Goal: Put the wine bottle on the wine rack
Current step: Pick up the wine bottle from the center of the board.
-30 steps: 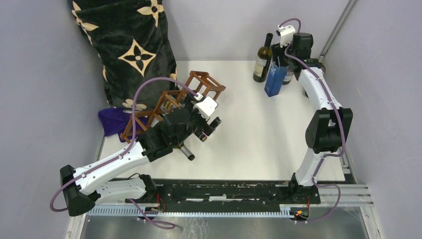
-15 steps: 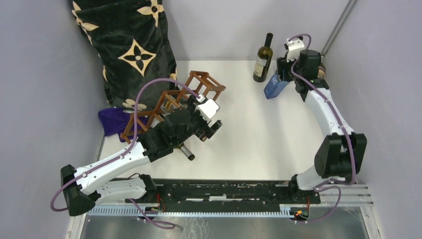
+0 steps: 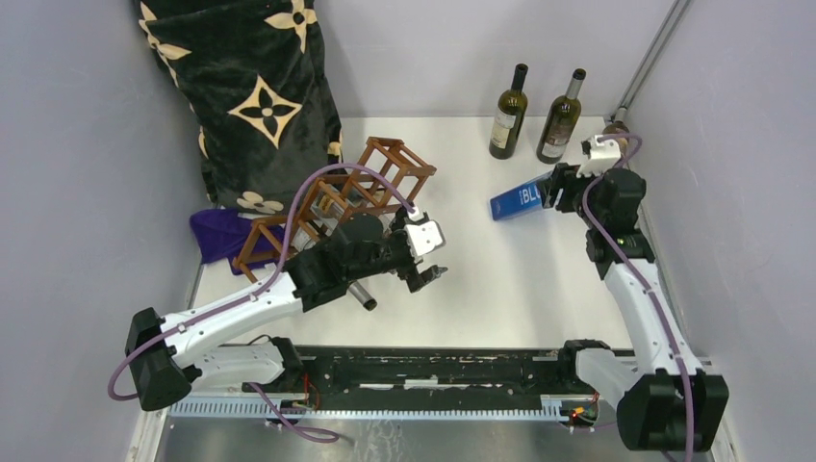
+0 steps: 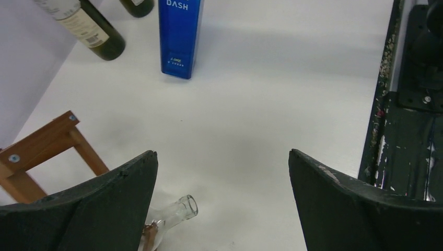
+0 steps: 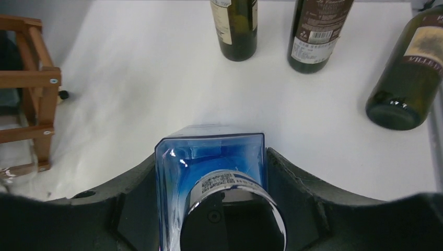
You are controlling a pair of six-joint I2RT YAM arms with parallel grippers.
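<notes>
My right gripper (image 3: 556,189) is shut on a blue square bottle (image 3: 520,200) with a silver cap, held tipped over above the table's right side; in the right wrist view the blue bottle (image 5: 209,157) fills the jaws of my right gripper (image 5: 211,170). Two dark wine bottles (image 3: 507,115) (image 3: 559,123) stand at the back. The reddish-brown wine rack (image 3: 337,197) sits left of centre with a clear bottle neck (image 3: 361,295) poking out. My left gripper (image 3: 433,262) hangs open right of the wine rack, and in its wrist view the left gripper (image 4: 222,172) holds nothing.
A third dark bottle (image 5: 407,78) leans at the back right by the wall. A black cushion with a floral pattern (image 3: 250,87) and a purple cloth (image 3: 221,236) lie behind and left of the rack. The arms' base rail (image 3: 433,371) runs along the near edge.
My right arm has carried the blue bottle away from the back bottles toward the front and tipped it over. My left arm has shifted a little to the right, still open.
</notes>
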